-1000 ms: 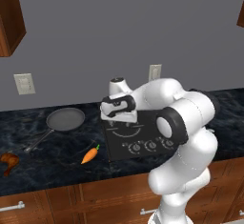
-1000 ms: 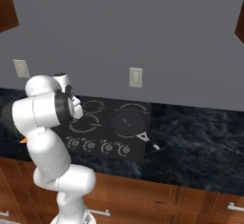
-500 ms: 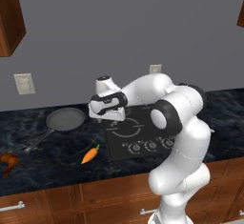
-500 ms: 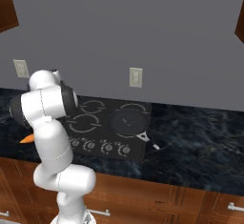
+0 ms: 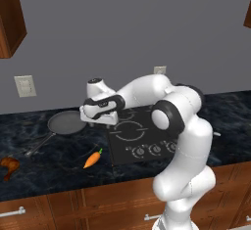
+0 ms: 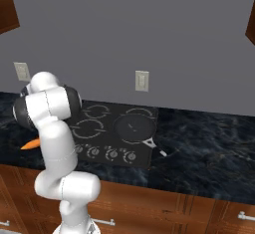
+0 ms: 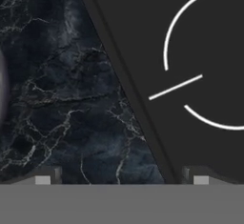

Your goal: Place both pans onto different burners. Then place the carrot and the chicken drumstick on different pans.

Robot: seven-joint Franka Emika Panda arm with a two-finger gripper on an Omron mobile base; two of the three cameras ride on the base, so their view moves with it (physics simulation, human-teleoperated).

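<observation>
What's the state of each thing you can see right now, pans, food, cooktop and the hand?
Pan on counter: upright, empty, left of the cooktop, not on a burner.
Pan on cooktop: sitting on a front burner, empty.
Carrot: lying on the counter.
Chicken drumstick: lying on the counter, far left.
Cooktop: other burners bare.
Hand: open, empty, over the cooktop's left edge.

Black cooktop (image 6: 112, 134) on dark marble counter (image 6: 209, 143), pan (image 6: 131, 127) on its front-right burner, carrot (image 6: 31, 143) left of cooktop, outlet (image 6: 141, 80) above.

Dark marble counter (image 5: 59, 163), wall outlets (image 6: 142, 80)
</observation>
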